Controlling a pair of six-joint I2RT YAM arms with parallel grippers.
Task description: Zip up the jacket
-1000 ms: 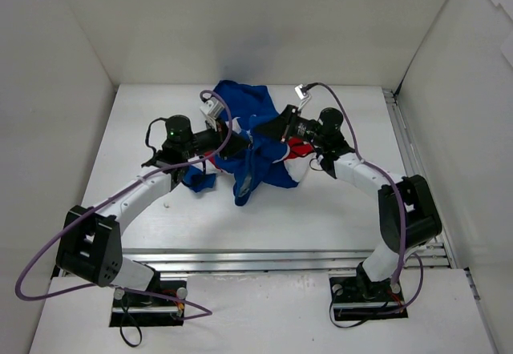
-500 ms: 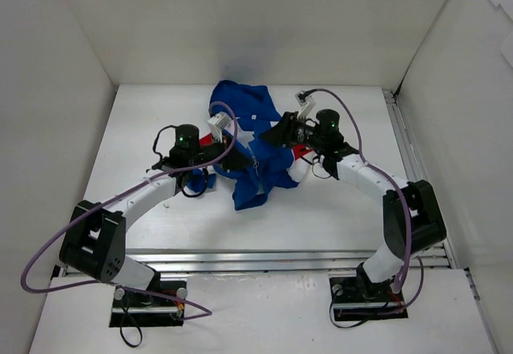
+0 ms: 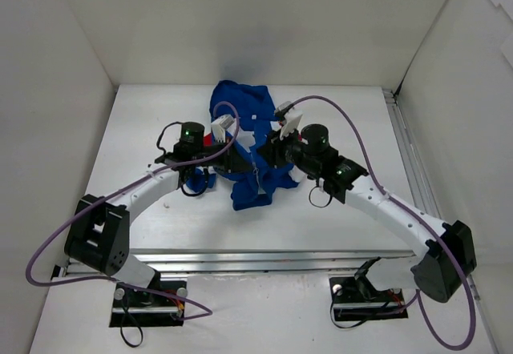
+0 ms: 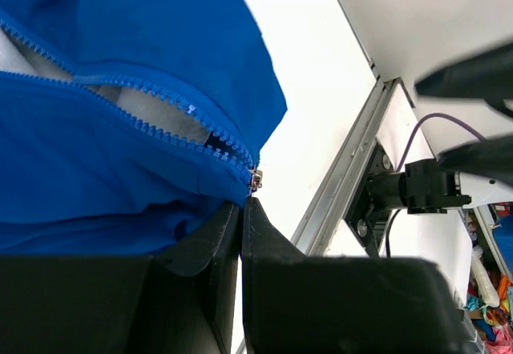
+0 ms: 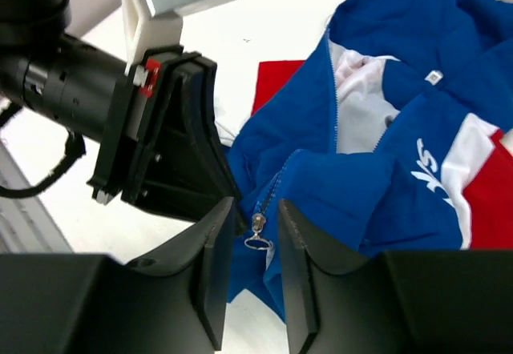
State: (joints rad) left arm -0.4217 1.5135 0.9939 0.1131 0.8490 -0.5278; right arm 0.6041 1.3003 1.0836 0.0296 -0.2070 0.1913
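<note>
White worktop (image 3: 144, 114), jacket (image 3: 240, 102) heaped centre, nearer far edge; looks soft, light, limp. My left claw (image 4: 241, 210) pinched shut on its cloth beside the zipper slider. Right claw (image 5: 255, 206) part open, straddling zipper pull (image 5: 258, 238), not gripping. Take that tab.

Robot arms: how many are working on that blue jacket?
2. The left arm is mounted at the near left, the right arm at the near right; both reach to the jacket in the middle. None seems hidden.
</note>
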